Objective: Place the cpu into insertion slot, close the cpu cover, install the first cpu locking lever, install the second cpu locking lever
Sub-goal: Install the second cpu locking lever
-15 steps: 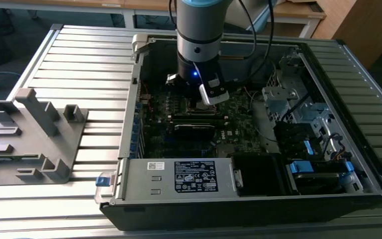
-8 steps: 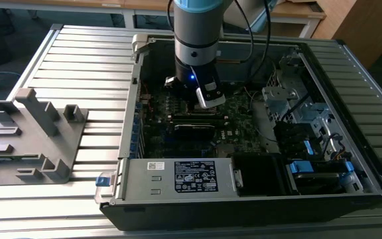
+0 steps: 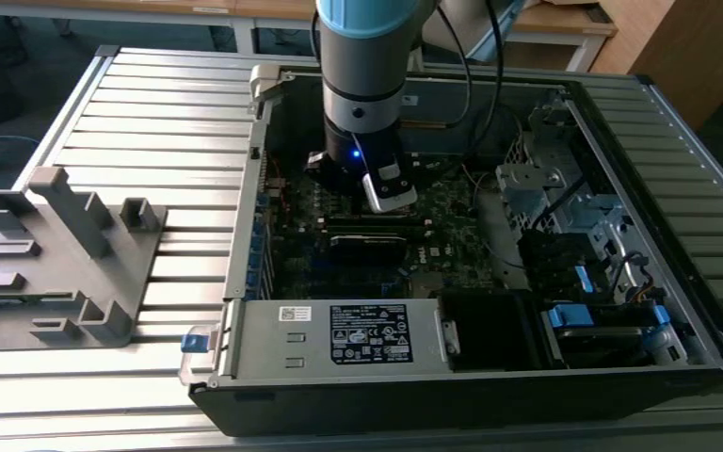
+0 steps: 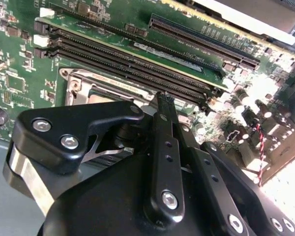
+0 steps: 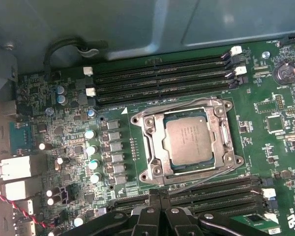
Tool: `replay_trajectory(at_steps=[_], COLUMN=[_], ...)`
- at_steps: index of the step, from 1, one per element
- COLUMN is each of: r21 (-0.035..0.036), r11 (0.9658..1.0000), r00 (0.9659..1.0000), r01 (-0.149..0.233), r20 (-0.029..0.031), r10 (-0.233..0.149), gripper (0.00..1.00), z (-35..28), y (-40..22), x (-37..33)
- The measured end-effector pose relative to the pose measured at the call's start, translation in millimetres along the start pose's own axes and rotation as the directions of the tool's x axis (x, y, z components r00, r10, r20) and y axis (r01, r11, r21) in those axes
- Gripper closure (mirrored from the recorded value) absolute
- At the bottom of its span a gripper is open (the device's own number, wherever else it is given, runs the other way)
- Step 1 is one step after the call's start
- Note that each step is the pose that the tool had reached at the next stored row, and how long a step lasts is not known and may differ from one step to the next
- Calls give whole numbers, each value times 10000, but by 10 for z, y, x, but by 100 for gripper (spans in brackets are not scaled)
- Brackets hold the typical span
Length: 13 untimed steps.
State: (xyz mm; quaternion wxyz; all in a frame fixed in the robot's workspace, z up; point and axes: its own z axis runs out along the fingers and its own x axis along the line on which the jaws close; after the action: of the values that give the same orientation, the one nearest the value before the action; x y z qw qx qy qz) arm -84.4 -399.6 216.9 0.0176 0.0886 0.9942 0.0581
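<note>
The cpu (image 5: 187, 140), a flat silver-grey square, sits in the insertion slot (image 5: 143, 176) on the green motherboard. The cpu cover (image 5: 221, 132), a silver frame, lies flat around the chip. Two thin wire levers run flat along opposite sides of the frame, one (image 5: 177, 107) toward the case wall and one (image 5: 206, 172) toward my gripper. My gripper (image 5: 157, 195) hovers just beside the socket, its black fingers pressed together with nothing between them. In the second wrist view the gripper (image 4: 163, 97) is over the socket's edge (image 4: 88, 86). In the exterior view the gripper (image 3: 384, 200) hangs inside the open computer case.
Long black memory slots (image 5: 162, 78) flank the socket on both sides. Capacitors (image 5: 91, 147) stand beside it. The case walls (image 3: 249, 235), a power supply box (image 3: 336, 334) and a drive cage (image 3: 550, 188) ring the board. A grey fixture (image 3: 60, 254) sits at the exterior view's left.
</note>
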Motion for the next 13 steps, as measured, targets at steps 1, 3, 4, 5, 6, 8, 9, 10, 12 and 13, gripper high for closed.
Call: replay_trajectory(at_steps=[1,3,4,5,6,8,9,10,12,13], r21=[0,-3,-7,-11,-13,-18,-21,-22,-22,-23], r11=[10000,10000,10000,9998,9994,9983,9980,9978,9977,9976], r00=[10000,10000,10000,9998,9994,9983,9980,9978,9976,9976], r01=[0,15,83,203,347,577,632,662,682,686], r20=[0,0,-7,-21,-39,-68,-74,-76,-79,-79], r10=[0,-15,-83,-203,-347,-577,-632,-662,-682,-686], gripper=[90,90,90,90,90,90,90,90,90,90], z=[0,4,7,11,14,20,25,32,52,65], y=[0,0,0,0,-1,-2,-2,-2,3,4], x=[0,0,0,0,0,1,2,4,10,14])
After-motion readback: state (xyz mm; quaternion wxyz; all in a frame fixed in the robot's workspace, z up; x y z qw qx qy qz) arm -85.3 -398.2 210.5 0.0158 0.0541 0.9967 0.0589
